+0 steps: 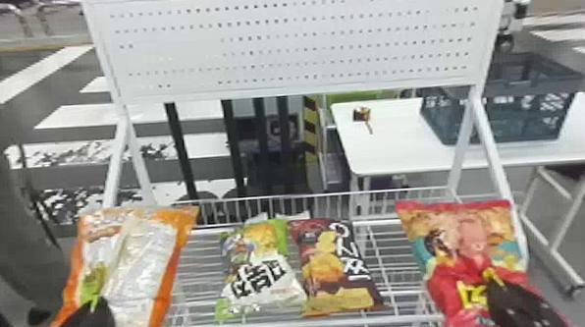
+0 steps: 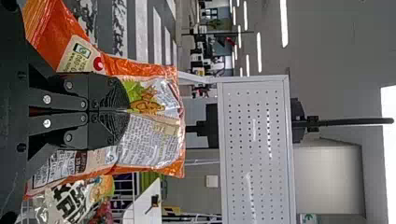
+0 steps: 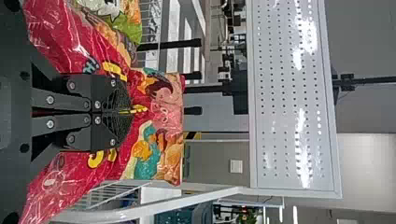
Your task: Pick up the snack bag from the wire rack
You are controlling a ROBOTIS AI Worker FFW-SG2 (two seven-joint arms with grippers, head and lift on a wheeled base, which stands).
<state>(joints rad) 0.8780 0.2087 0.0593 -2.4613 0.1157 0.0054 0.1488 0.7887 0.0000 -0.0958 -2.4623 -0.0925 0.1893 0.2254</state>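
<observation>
Snack bag (image 1: 143, 264), the orange one, here at far left, up against the closed fingers of the left gripper (image 1: 95, 306), upright with a slight lean, at the left end of the wire rack (image 1: 288, 323)! On to the middle: green-and-white bag (image 1: 260, 276) lying on the wires, maroon bag (image 1: 335, 266) right beside. And at right, red snack bag (image 1: 464, 242), nipped tight in the right gripper (image 1: 494, 282); beyond, dark crate (image 1: 500, 116) on a white table (image 1: 394, 153).

Indoor demo hall or lab, by the looks of it
Shop-style wire rack (image 1: 288, 325), white table (image 1: 389, 154), crosswalk stripes (image 1: 76, 115) across the floor (image 1: 46, 99), strip lights (image 2: 284, 23) overhead.
</observation>
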